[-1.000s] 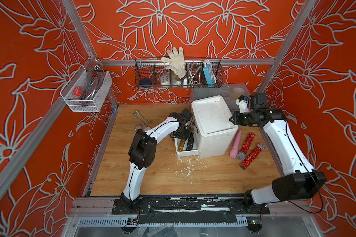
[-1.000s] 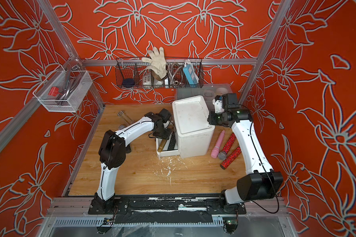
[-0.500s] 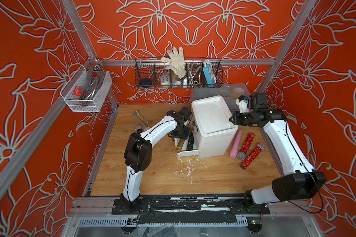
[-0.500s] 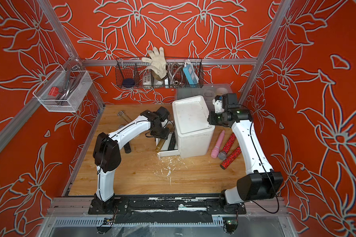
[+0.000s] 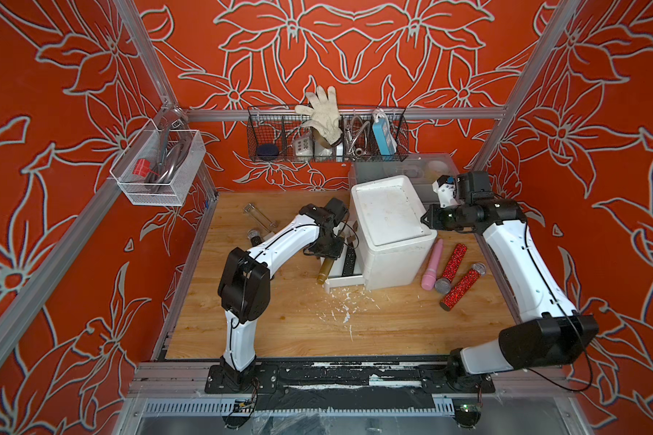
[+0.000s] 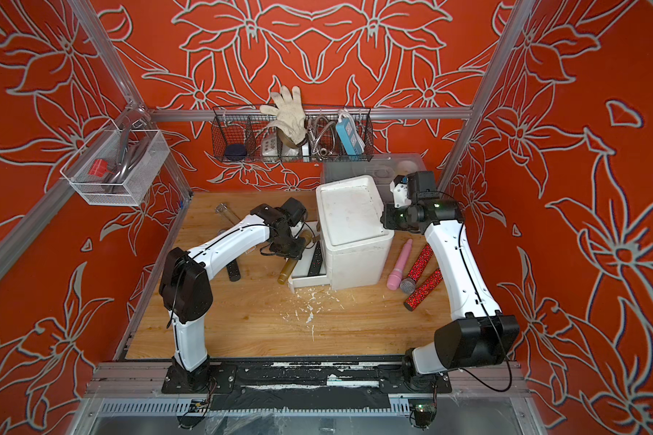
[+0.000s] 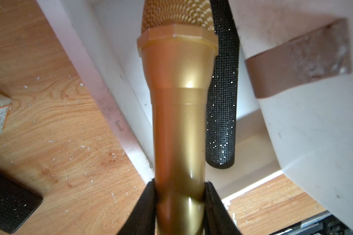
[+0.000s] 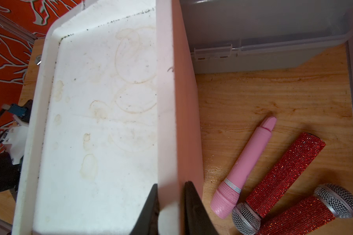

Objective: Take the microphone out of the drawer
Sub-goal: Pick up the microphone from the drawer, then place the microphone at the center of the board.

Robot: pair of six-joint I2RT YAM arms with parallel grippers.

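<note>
The left end effector [image 7: 180, 184] is holding the gold mic [image 7: 177, 101]; its two black fingers [image 7: 145, 203] squeeze the smooth handle from both sides; the mesh head points away from them.

In both top views the gold mic [image 5: 325, 266] is up off the drawer floor and slanted; its head is over the open drawer [image 5: 345, 280]; its tail end sticks out past the drawer's side wall, above the counter [image 5: 279, 320]; I cannot tell if it touches that wall.

A black mic [image 7: 222, 101] lies flat inside the drawer, just beside the gold one.

The drawer is pulled out from the bottom of the white box [image 5: 389, 211].

The right end effector [image 8: 170, 187] is closed tight on the box's top rim; one finger is inside the rim and one is outside.

On the other side of the box, a pink mic [image 5: 432, 267] and two red mics [image 5: 454, 261] lie on the counter, close together; the pink one is nearest the box.

Small white crumbs lie on the counter in front of the drawer.
</note>
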